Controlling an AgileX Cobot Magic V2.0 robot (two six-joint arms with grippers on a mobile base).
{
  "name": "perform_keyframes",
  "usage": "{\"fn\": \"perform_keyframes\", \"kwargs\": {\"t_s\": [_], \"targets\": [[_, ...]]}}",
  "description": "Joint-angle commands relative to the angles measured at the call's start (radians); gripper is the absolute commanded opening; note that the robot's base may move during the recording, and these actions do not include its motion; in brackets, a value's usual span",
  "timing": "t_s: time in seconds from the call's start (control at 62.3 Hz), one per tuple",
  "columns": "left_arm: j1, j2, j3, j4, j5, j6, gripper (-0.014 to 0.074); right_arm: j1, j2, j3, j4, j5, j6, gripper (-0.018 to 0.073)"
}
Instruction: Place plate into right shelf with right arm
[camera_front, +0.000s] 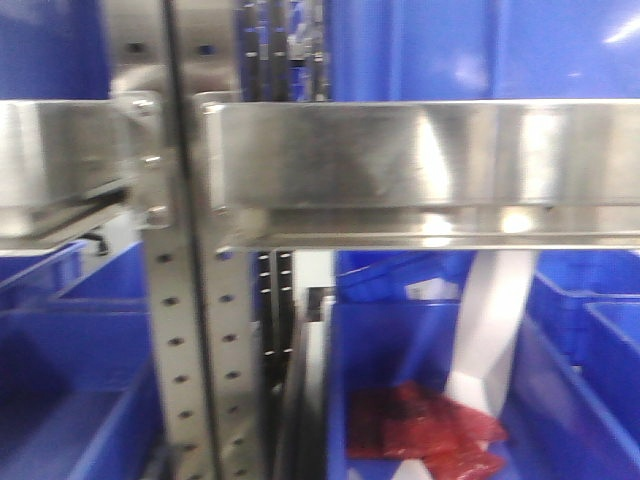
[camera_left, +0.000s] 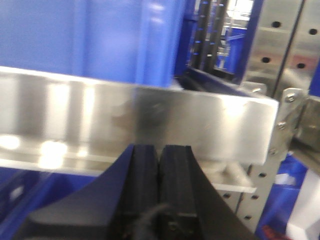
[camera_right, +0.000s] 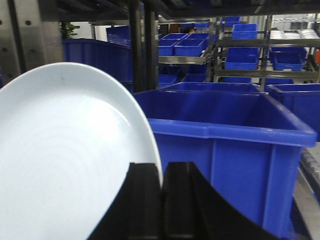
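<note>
In the right wrist view my right gripper (camera_right: 161, 172) is shut on the rim of a white round plate (camera_right: 65, 160), which stands on edge and fills the left of the frame. A blue bin (camera_right: 225, 130) sits just beyond it on the right shelf. In the left wrist view my left gripper (camera_left: 160, 155) is shut and empty, just below a steel shelf beam (camera_left: 125, 120). Neither gripper nor the plate shows in the front view.
The front view shows a steel shelf beam (camera_front: 420, 165) and a perforated upright (camera_front: 185, 330). Below are blue bins (camera_front: 60, 400); one holds red packets (camera_front: 425, 430) and a white strip (camera_front: 490, 330). More blue bins (camera_right: 245, 45) stand on far racks.
</note>
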Motion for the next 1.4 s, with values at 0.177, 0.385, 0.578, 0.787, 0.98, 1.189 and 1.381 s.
{"fn": "perform_keyframes", "kwargs": {"t_s": [0.177,0.385,0.578,0.787,0.98,1.189,1.381], "targets": [[0.002,-0.012,0.008,0.000,-0.092,-0.006,-0.0047,-0.005,0.011,-0.028,-0.017,-0.094,-0.004,0.0029],[0.002,-0.012,0.008,0.000,-0.092,-0.006,-0.0047,-0.005,0.011,-0.028,-0.017,-0.094,-0.004,0.0029],[0.002,-0.012,0.008,0.000,-0.092,-0.006,-0.0047,-0.005,0.011,-0.028,-0.017,-0.094,-0.004,0.0029],[0.002,-0.012,0.008,0.000,-0.092,-0.006,-0.0047,-0.005,0.011,-0.028,-0.017,-0.096,-0.004,0.0029],[0.002,-0.012,0.008,0.000,-0.092,-0.006,-0.0047,-0.005,0.032,-0.047,-0.012,-0.104,-0.001,0.0029],[0.002,-0.012,0.008,0.000,-0.092,-0.006,-0.0047,-0.005,0.217,-0.240,-0.008,-0.125,-0.001,0.0029],[0.002,-0.012,0.008,0.000,-0.092,-0.006,-0.0047,-0.005,0.500,-0.529,-0.008,-0.119,-0.001,0.0029]]}}
